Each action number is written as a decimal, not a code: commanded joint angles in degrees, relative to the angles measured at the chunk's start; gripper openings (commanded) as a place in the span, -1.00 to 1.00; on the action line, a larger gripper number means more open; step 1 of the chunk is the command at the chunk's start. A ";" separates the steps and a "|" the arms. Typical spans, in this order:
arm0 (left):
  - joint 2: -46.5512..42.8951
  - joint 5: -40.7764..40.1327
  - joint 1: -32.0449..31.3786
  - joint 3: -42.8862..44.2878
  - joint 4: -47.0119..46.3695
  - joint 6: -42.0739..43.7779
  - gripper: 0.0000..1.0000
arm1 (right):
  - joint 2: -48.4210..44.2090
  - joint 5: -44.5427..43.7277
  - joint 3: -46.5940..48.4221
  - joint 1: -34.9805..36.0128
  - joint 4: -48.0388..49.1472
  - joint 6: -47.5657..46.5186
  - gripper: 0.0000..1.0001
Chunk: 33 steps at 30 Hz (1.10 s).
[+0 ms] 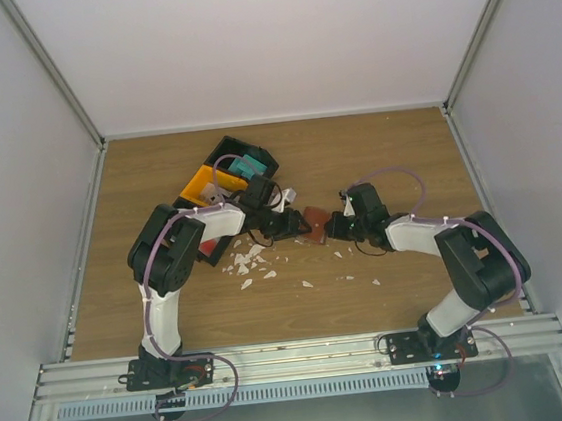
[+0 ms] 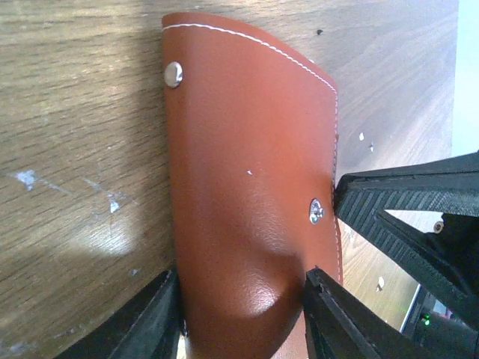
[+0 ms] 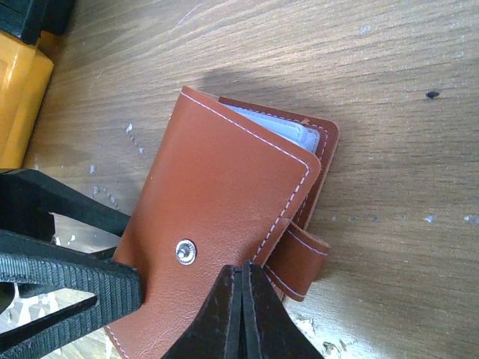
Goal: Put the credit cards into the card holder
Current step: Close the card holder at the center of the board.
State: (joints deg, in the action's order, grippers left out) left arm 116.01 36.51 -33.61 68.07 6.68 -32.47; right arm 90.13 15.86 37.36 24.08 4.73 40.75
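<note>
The brown wooden surface (image 1: pixel 406 157) carries a black-and-orange compartment tray (image 1: pixel 203 183) at the back left. Both arms meet near the middle over the card holder (image 3: pixel 217 194), a small flat reddish-brown leather-like wallet lying on the wood.

The left hand (image 2: pixel 241 275) clasps the wallet's end across its width, and the leather bows slightly between the fingers. The right hand (image 3: pixel 241 273) has its fingers pressed together at the cover's stitched edge. Whether any leather is caught between them cannot be told.

A teal plastic object (image 1: pixel 248 164) lies in the tray, well apart from the wallet. The strap (image 3: pixel 299 262) hangs loose and the cover is ajar, showing light blue inside.

The step looks like opening the wallet. The left grip should stay firm but not crush, while the right catches only the top cover and peels it up around the fold.
</note>
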 commanded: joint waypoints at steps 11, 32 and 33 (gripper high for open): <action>3.82 -13.92 -0.76 -3.13 7.05 2.96 -0.27 | -4.30 -10.45 -0.11 0.30 -4.08 -7.45 -0.59; 3.92 -9.97 -0.33 -2.88 5.60 3.76 -0.19 | 0.08 -1.74 -0.99 -0.95 -2.62 -13.29 -0.45; 4.00 -9.43 -0.32 -2.83 5.53 3.81 -0.18 | 0.70 -1.48 -0.83 -0.95 -2.28 -13.33 -0.44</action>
State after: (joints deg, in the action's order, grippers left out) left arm 116.05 32.27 -34.13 67.81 6.70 -30.17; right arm 88.25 10.72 35.16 22.72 -0.34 29.78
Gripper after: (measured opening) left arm 0.398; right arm 0.273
